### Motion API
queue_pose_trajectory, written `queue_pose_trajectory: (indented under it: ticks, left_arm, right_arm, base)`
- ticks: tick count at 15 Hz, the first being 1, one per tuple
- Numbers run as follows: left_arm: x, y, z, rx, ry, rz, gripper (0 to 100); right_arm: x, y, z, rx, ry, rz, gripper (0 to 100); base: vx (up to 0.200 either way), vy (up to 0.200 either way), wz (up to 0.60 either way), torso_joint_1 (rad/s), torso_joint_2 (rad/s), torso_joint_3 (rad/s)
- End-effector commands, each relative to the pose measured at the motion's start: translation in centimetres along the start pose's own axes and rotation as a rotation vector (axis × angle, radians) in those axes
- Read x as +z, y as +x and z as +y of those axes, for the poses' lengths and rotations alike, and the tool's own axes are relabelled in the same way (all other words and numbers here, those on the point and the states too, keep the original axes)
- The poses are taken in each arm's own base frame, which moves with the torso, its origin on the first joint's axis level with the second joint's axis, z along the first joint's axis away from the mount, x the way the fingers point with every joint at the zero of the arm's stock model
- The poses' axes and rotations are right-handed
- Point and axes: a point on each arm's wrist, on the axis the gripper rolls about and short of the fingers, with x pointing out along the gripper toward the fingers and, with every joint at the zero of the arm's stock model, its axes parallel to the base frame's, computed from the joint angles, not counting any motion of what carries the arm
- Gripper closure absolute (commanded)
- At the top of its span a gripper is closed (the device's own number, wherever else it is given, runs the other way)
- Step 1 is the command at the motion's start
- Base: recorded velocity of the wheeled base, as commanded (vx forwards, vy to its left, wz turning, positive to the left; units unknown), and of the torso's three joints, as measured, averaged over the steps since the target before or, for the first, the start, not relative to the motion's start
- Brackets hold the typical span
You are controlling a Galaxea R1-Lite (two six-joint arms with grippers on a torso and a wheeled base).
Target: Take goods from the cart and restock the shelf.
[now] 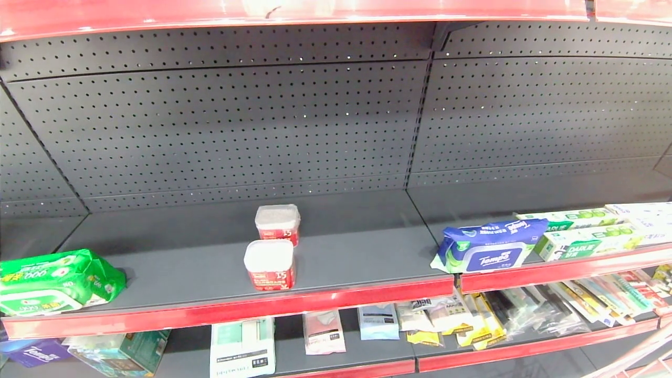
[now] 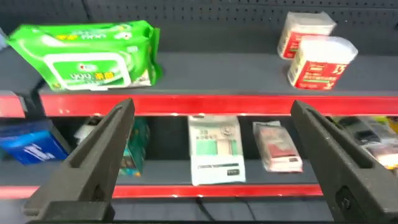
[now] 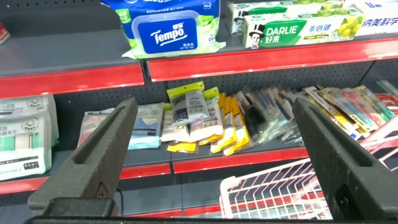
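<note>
Shelf (image 1: 184, 252) check: front red tub (image 1: 269, 265) sits at 6 o'clock by the edge, rear red tub (image 1: 277, 224) just behind it at 12. Green wipes pack (image 1: 55, 281) lies at 8 o'clock, blue wipes pack (image 1: 485, 247) at 4, toothpaste boxes (image 1: 588, 236) beside it at 3. Left end effector (image 2: 211, 109) hangs with fingers apart, empty. Right end effector (image 3: 214, 102) is likewise spread and empty, near the white wire cart (image 3: 273, 193).

Two tubs (image 1: 273, 247) mid-shelf (image 1: 367, 247), one behind the other.
</note>
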Motion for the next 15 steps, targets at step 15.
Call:
queue_pose_trajectory:
  ticks: [15]
  left_arm:
    - [-0.75,0.42,0.05,0.026,0.04,-0.059,0]
  right_arm:
    - [0.01,0.01,0.0,0.002,-0.005,0.001,0]
  base:
    - [0.0,0.0,0.24,0.003,0.0,-0.001]
